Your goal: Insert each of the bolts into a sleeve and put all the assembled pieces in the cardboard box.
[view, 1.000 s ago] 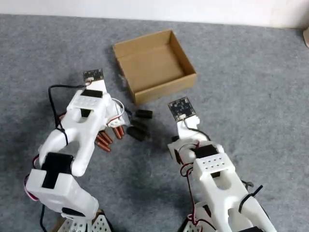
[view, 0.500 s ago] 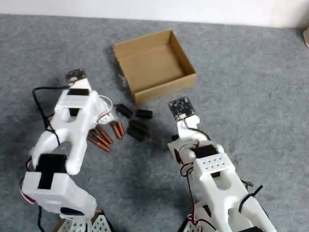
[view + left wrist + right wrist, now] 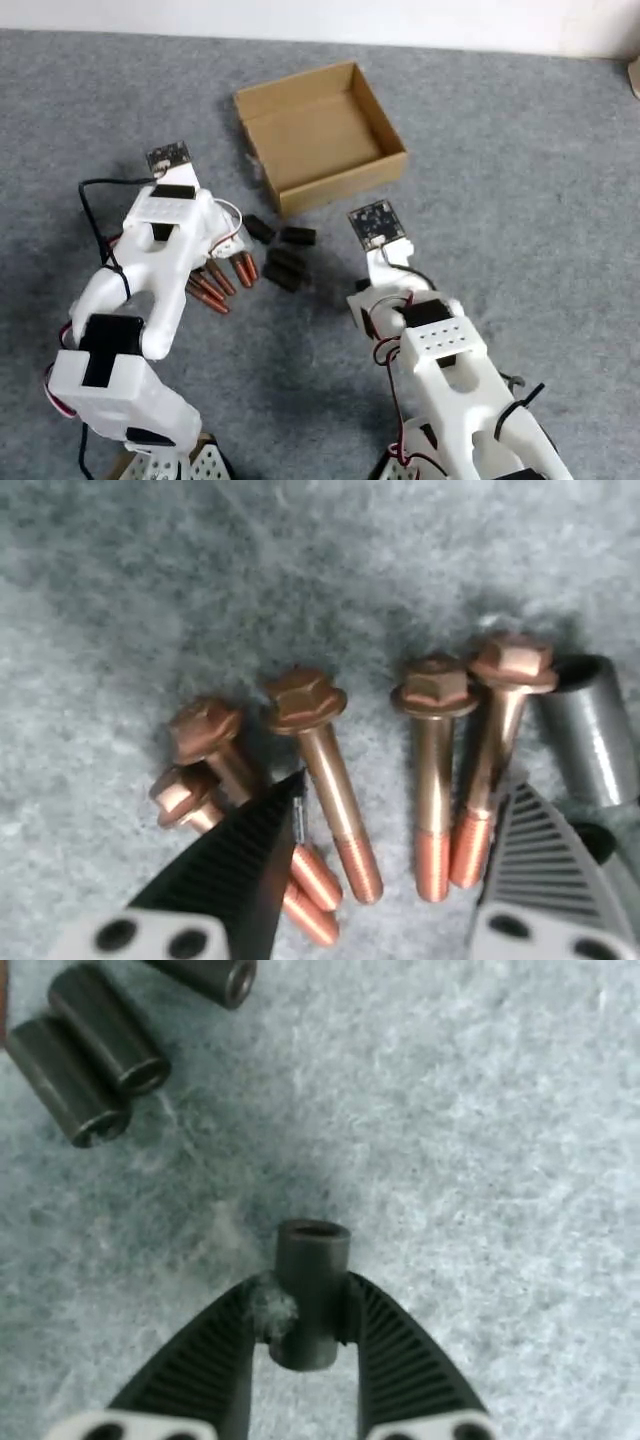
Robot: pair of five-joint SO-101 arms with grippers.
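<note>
Several copper bolts [image 3: 320,770] lie in a loose cluster on the grey carpet, with my open left gripper [image 3: 390,880] just above them and its fingers on either side of the middle bolts. In the high view the bolts [image 3: 215,282] lie beside the left arm's wrist [image 3: 170,225]. My right gripper [image 3: 305,1310] is shut on a black sleeve [image 3: 312,1280], held upright with its open end showing. Four loose black sleeves [image 3: 285,262] lie between the arms. The cardboard box [image 3: 262,100] stands open behind them with nothing in it.
One grey sleeve [image 3: 590,730] lies right beside the outermost bolt, near one left finger. Two sleeves [image 3: 95,1055] lie side by side on the carpet ahead of the right gripper. The right arm [image 3: 440,350] rises from the front edge.
The left arm swung left off the bolts, uncovering a sleeve, then came back a little toward the bolts. The right arm has kept still with its sleeve.
</note>
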